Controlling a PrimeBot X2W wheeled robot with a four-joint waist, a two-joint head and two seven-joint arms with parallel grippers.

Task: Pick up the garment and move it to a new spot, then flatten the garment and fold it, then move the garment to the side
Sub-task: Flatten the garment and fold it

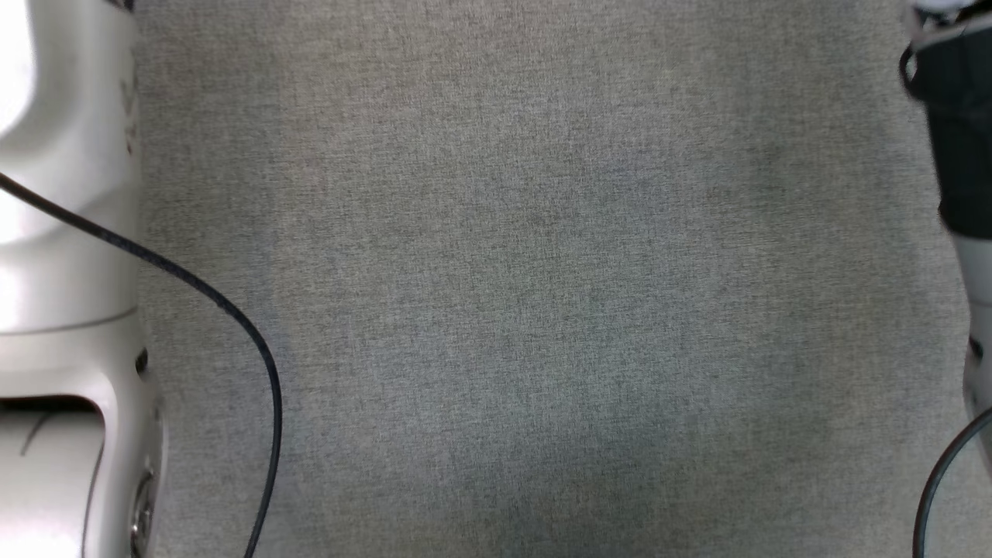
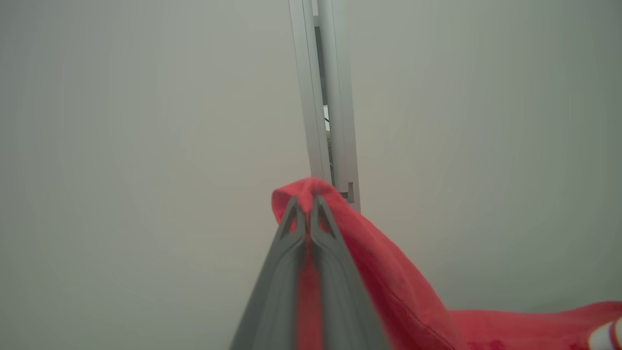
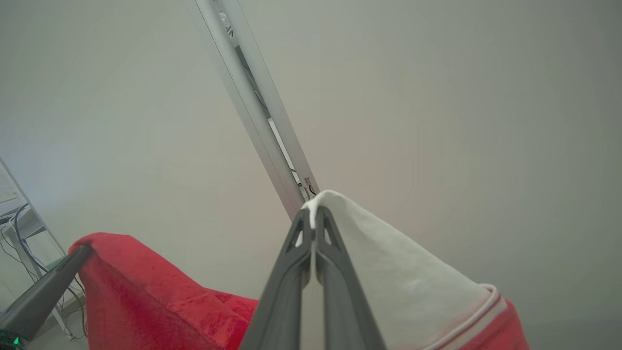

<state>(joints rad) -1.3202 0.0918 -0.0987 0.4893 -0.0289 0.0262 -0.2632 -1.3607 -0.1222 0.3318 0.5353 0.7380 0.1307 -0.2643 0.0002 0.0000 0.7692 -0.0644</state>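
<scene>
The garment [image 2: 398, 291] hangs in the air between the two arms, lifted off the desk [image 1: 542, 310]. The left gripper [image 2: 305, 206] has its jaws clamped together on a red fold. The right gripper [image 3: 315, 216] has its jaws clamped on a white corner edged with a pale stripe. In the right wrist view the cloth sags from one grip to the other.

It looks soft, limp and light, with a slightly plush red face. It should drape and swing rather than hold any shape, and laying it flat will probably take a spread pull from both grips. Only a thin pinch sits in each pair of jaws, so a sharp tug could slip it free. Corners or a hem seem the best holds, kept well apart.

No label or print on the garment can be read. The faint marks on the metal rail [image 3: 252, 102] behind and on the pale left forearm [image 1: 62, 232], beside a black cable [image 1: 232, 310], are too blurred to read.
</scene>
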